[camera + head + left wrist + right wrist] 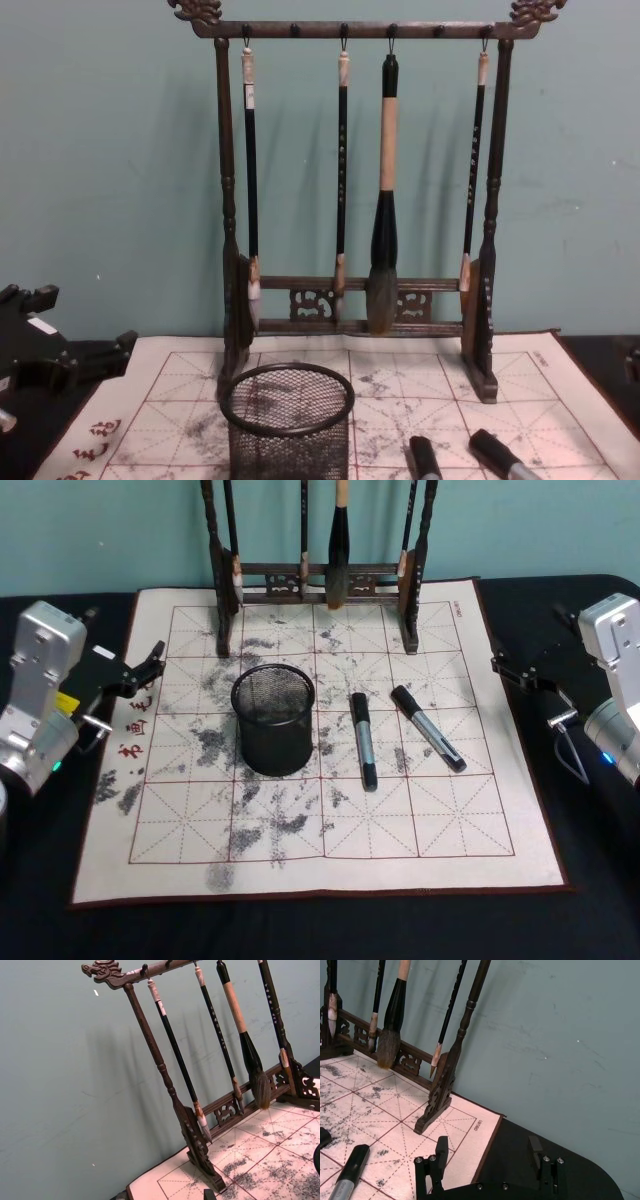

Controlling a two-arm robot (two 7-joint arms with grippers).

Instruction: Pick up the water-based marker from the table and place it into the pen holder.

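Beside pen holder (273,720), two markers (363,740) (428,728), cropped in chest view

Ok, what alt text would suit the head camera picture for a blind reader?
A black mesh pen holder stands on an ink-stained grid mat, with one marker and a second marker lying to its right. A brush rack stands behind; the left claw and right claw hover open at the mat's sides.

Markers (363,740) right of pen holder (273,748)
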